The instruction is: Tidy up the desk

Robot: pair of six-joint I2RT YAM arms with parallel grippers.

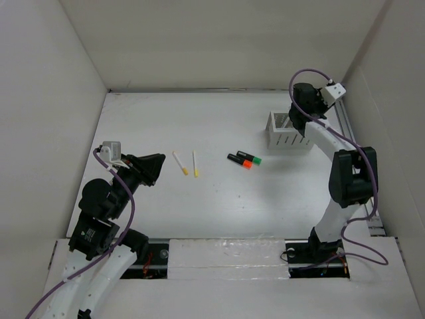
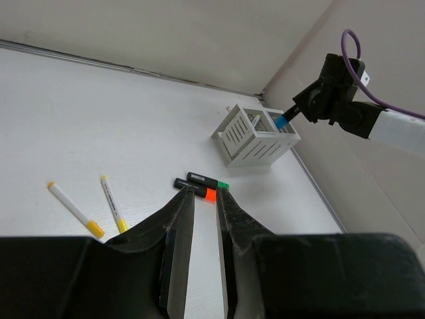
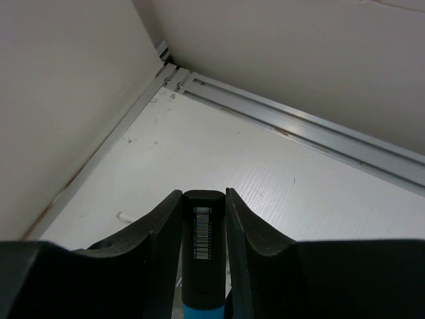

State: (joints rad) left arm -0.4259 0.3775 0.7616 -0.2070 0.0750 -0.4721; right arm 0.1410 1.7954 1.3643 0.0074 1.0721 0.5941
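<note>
top view: the right gripper (image 1: 296,121) hangs over the white slotted box (image 1: 287,138) at the far right of the desk (image 1: 219,212). the left gripper (image 1: 158,165) rests near two yellow markers (image 1: 180,163).

left wrist: its jaws are narrow and empty. the blue-tipped marker (image 2: 287,120) slants above the box rim, so letting go off-centre could bounce it out.

right wrist: the jaws clamp the marker's barrel. the box is unseen here.

Soft, even light from above is washing the desk (image 1: 219,206) almost to plain white in the top view, with only faint shadows lying beside the box (image 1: 287,141). In both wrist views the fingers (image 2: 176,259) are sitting dark and slightly blurred along the bottom edge, and the marker (image 3: 204,266) is catching a mild sheen.
</note>
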